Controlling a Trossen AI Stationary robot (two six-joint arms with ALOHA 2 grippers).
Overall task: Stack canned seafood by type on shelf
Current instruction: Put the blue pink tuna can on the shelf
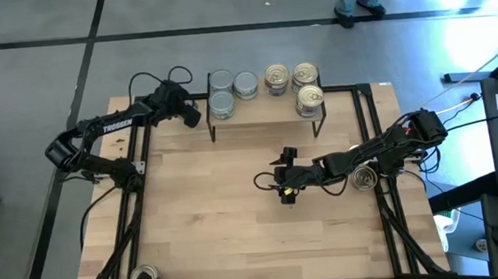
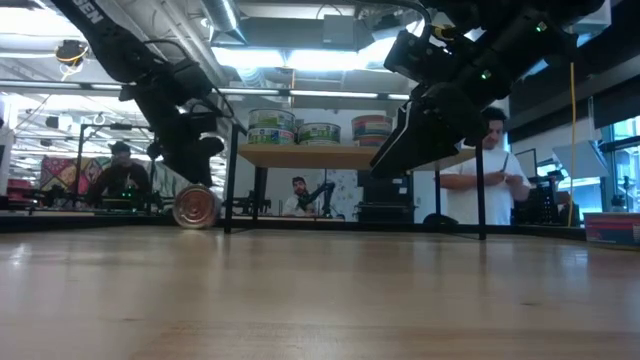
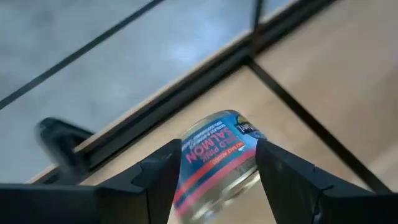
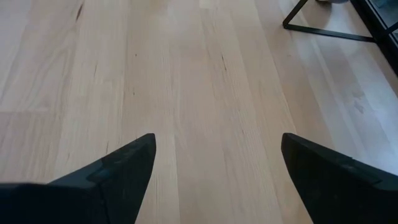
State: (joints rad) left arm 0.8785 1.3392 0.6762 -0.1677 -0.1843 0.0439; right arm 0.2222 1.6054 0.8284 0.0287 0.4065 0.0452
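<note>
The shelf (image 1: 265, 113) stands at the table's far edge. It bears three silver-topped cans (image 1: 220, 81) at its left and three gold-topped cans (image 1: 305, 74) at its right. My left gripper (image 1: 189, 113) is just left of the shelf, shut on a salmon can (image 3: 217, 155). That can (image 2: 195, 207) shows its round face in the low view, low over the table. My right gripper (image 1: 281, 183) hovers open over the table's middle (image 4: 217, 180), touching nothing. A loose can (image 1: 363, 179) lies on the table under the right arm. My left gripper has the salmon can pinched between its two fingers (image 3: 155, 180), one on each side of the labelled wall (image 3: 205, 155). The can is turned on its side, its round face toward the table's near edge. Whether it touches the table I cannot tell.
Another can (image 1: 144, 275) sits at the table's near left corner. The shelf's black legs (image 1: 213, 129) stand beside my left gripper. Bare wood (image 1: 210, 205) spreads across the middle and near side. People (image 2: 490, 170) stand and sit beyond the far edge.
</note>
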